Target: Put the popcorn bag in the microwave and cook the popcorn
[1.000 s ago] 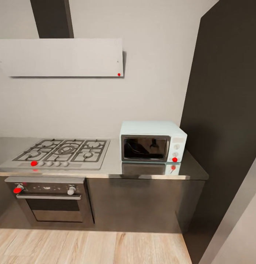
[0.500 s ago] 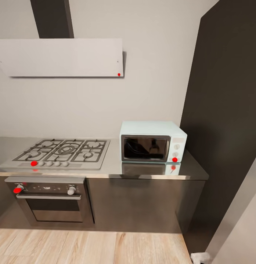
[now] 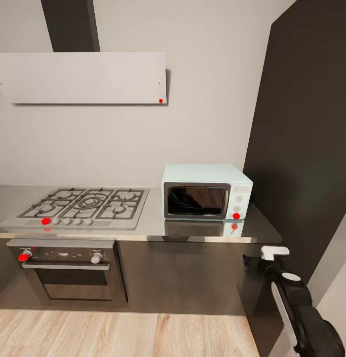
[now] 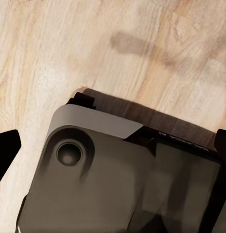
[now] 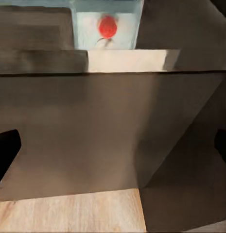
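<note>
Head view — right hand (image 3: 266, 254) risen, microwave (image 3: 206, 191) unmoved

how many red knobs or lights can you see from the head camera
4: one on the hood, one on the hob, one on the oven, one on the microwave. Its reflection shows on the countertop.

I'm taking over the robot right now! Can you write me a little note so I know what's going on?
Left pincer: open, empty, above the light wood floor.
Right pincer: open, empty, low before the dark glossy cabinet.
Small mint-white microwave: door shut, on the long grey steel countertop.
Done: nothing yet. Left: find the popcorn bag, put it inside, heat it.
</note>
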